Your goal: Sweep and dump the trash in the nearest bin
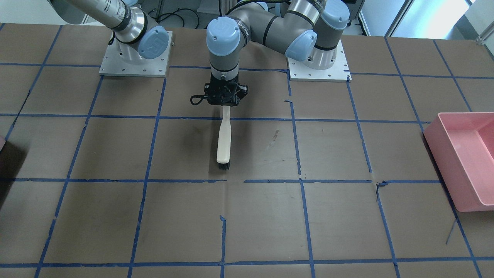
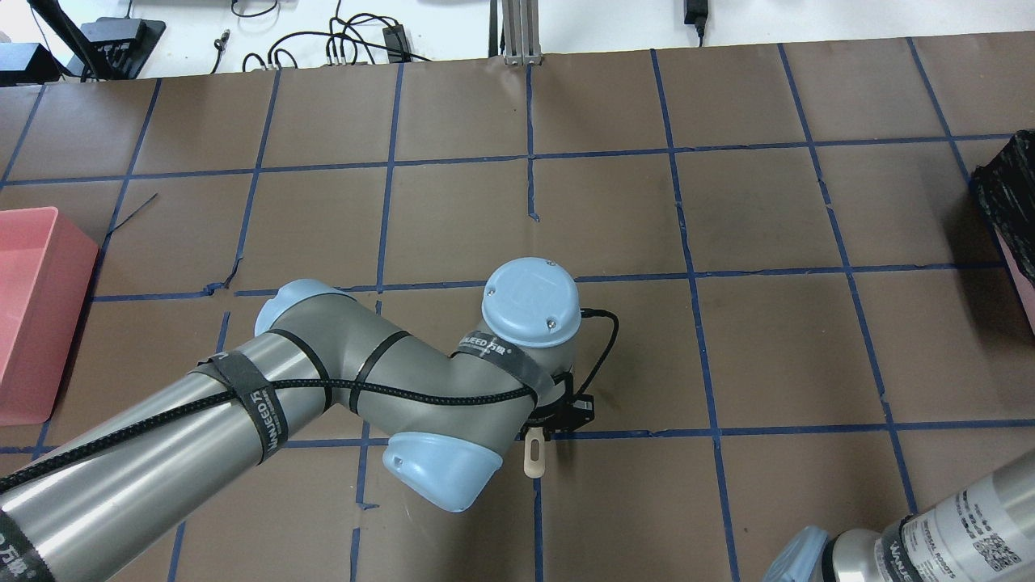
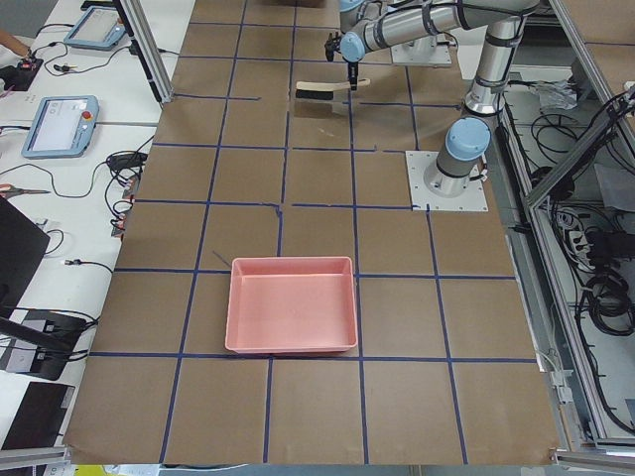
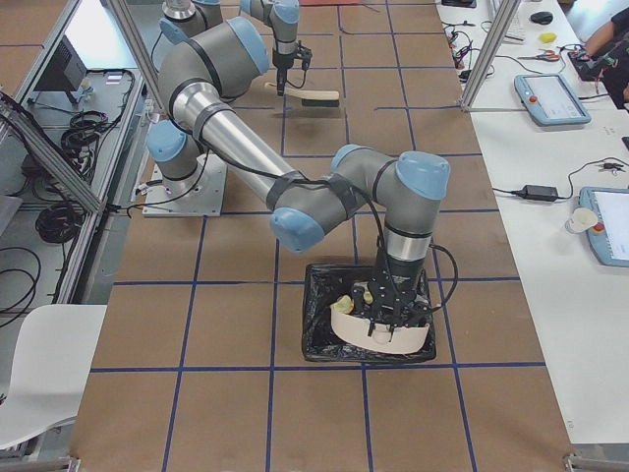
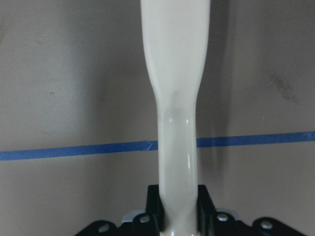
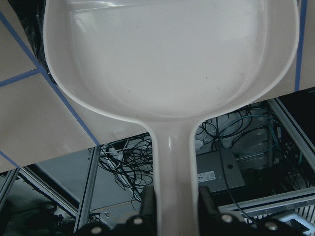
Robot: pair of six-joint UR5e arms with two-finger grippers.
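Observation:
My left gripper [image 1: 225, 104] is shut on the handle of a white brush [image 1: 223, 141]. Its black bristles [image 1: 223, 166] point down close to the table's middle; the handle [image 5: 177, 123] runs between the jaws in the left wrist view. My right gripper [image 4: 393, 320] is shut on the handle of a white dustpan [image 6: 172, 64], tilted over the bin [image 4: 324, 324], which has a black liner. The pan's inside looks bare. Pale yellowish trash lumps [image 4: 346, 304] show at the pan's far rim, over the liner.
A large light-pink tub [image 1: 465, 154] stands at the table's end on my left side, also in the overhead view [image 2: 32, 307]. The bin's black-lined edge [image 2: 1007, 202] shows at the table's right end. Blue tape lines grid the brown table [image 1: 270, 231].

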